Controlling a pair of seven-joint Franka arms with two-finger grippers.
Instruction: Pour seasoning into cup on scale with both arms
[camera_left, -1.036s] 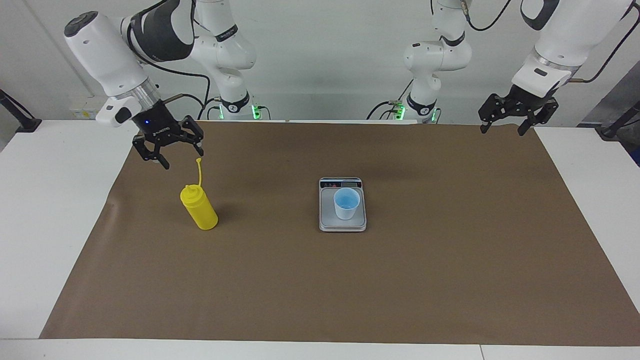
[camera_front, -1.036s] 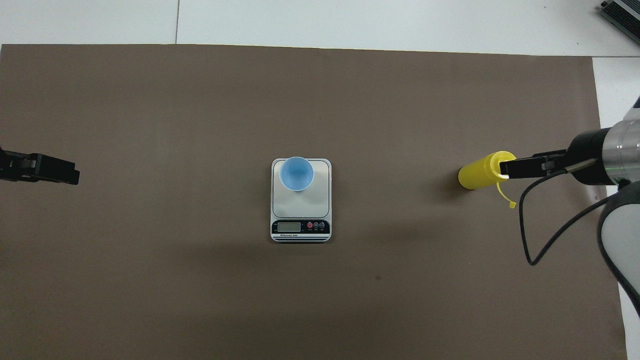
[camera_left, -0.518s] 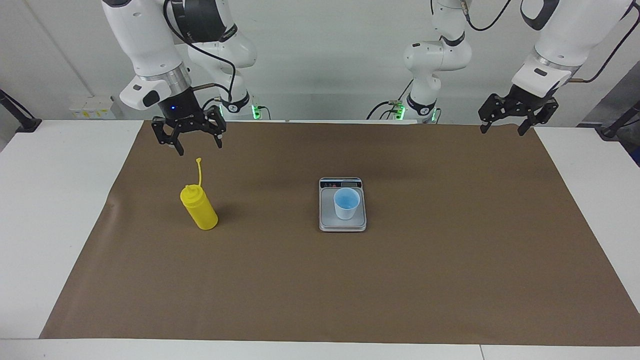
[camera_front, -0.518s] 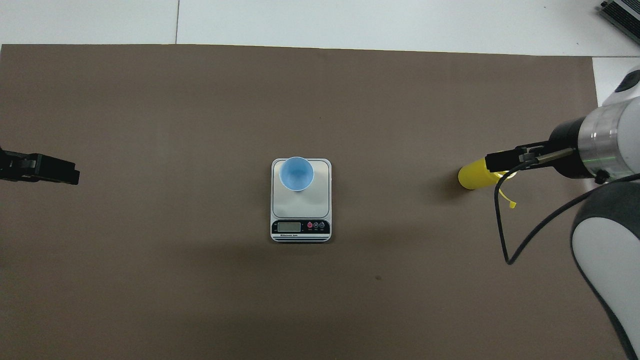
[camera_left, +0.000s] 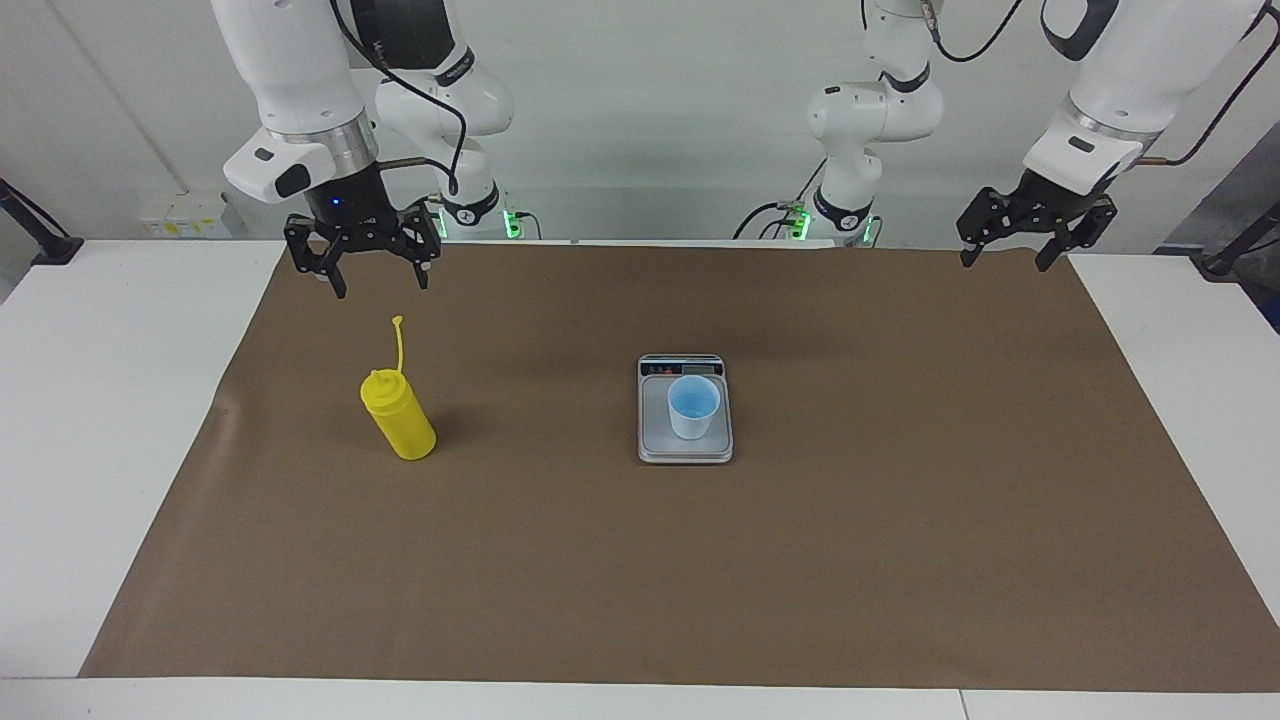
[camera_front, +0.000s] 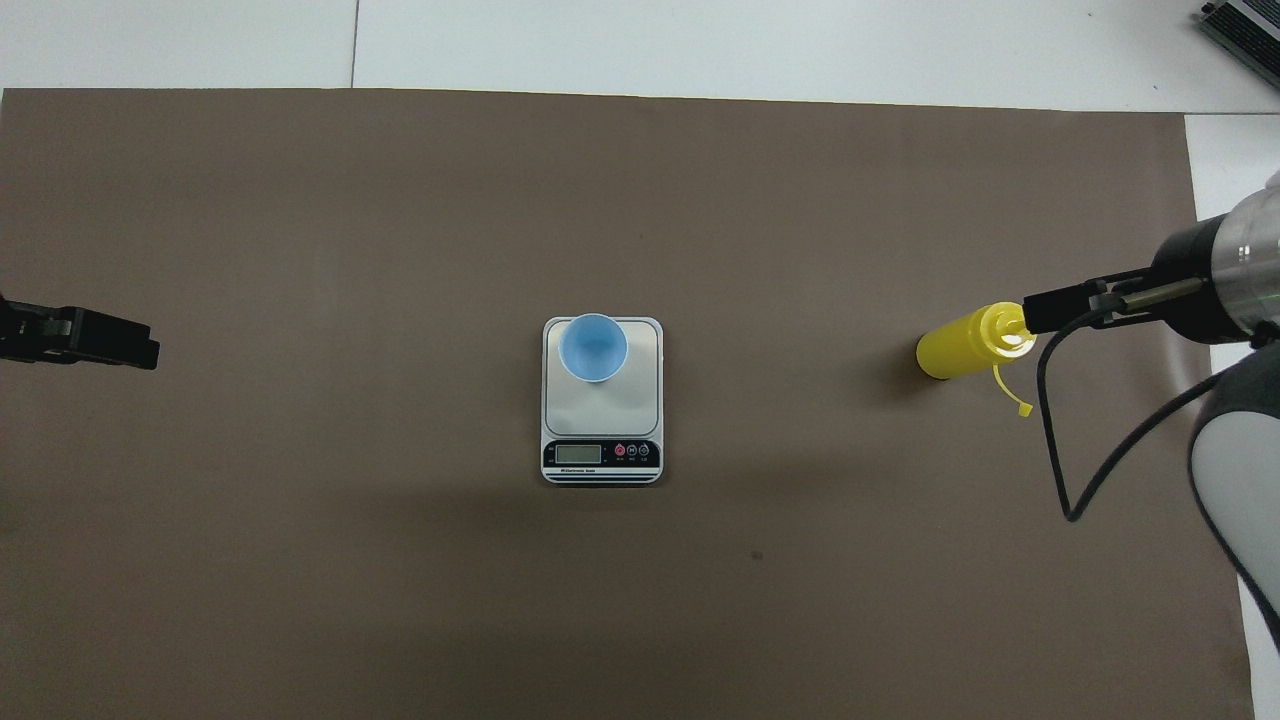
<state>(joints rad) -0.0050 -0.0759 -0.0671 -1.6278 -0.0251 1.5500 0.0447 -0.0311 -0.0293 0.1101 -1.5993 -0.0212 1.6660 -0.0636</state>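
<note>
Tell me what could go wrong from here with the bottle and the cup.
The right gripper hangs open above the bottle, not yet around it; a sideways approach could tip the tall bottle over. Its cap strap sticks up and might snag the jaws. The cup sits toward one end of the scale, so a nudge while pouring could knock it off.

One camera looks from high across the counter (camera_left: 120, 400) toward the robots' bases. The other looks steeply down from above their end. Both share the brown mat (camera_left: 700, 560) (camera_front: 400, 200), half a turn apart.
</note>
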